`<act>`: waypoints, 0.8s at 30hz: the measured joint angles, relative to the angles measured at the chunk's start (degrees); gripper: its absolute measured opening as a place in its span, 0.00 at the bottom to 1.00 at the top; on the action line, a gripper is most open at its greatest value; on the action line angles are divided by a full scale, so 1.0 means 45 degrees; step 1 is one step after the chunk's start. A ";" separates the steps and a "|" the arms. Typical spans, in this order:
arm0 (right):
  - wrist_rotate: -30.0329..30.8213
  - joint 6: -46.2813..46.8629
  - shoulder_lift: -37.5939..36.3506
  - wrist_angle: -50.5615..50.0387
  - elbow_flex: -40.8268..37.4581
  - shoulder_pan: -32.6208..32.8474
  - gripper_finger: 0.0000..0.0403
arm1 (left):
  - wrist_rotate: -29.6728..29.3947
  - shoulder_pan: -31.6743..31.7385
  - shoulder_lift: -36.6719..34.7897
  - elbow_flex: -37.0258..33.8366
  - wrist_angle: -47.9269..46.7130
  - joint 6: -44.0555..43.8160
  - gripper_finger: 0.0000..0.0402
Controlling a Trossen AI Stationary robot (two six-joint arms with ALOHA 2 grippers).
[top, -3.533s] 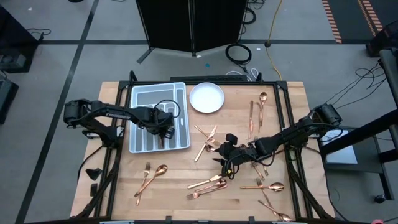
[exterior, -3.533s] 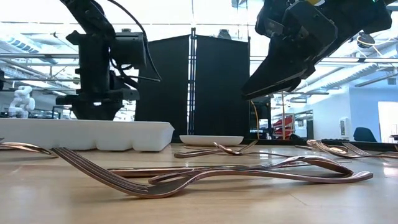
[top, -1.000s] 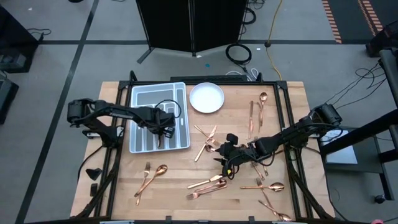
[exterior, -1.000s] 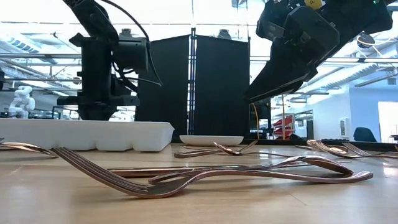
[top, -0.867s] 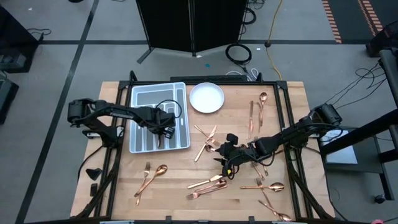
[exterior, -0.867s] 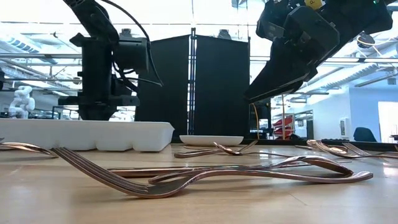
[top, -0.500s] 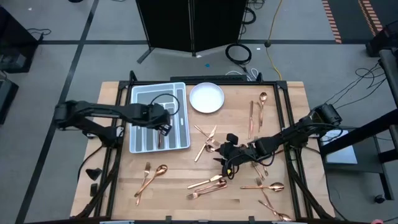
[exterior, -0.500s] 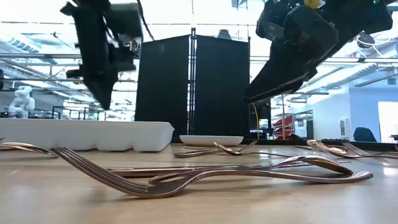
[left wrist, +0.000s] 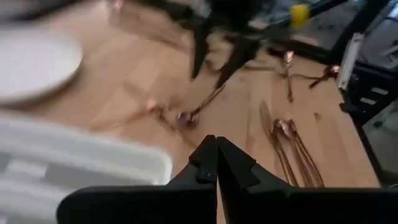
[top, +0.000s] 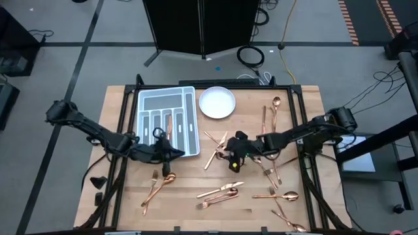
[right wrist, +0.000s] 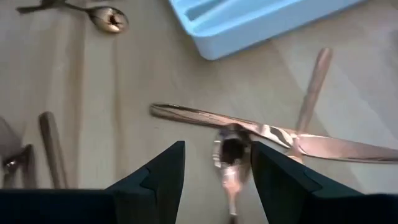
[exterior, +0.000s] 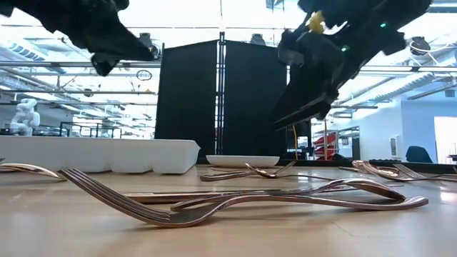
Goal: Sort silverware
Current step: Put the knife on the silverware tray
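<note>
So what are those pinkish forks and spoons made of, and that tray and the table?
The forks and spoons look like polished metal with a copper or rose-gold finish; they glint and mirror the light. The tray looks like matte pale plastic, moulded into compartments. The table shows light wood grain, probably butcher-block.

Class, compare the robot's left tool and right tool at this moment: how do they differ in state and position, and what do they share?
The left tool has its fingers shut tight, while the right tool stands open. The left tool sits just off the grey tray's near edge, above a spoon; the right tool hangs over the crossed cutlery at the table's middle. Both are dark two-finger tools, raised off the wood and holding nothing.
</note>
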 joint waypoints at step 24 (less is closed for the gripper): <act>-0.3091 0.8815 -0.0107 -1.1978 0.3866 0.5049 0.43 | -0.0318 0.1541 0.6877 0.0168 1.3992 0.6690 0.36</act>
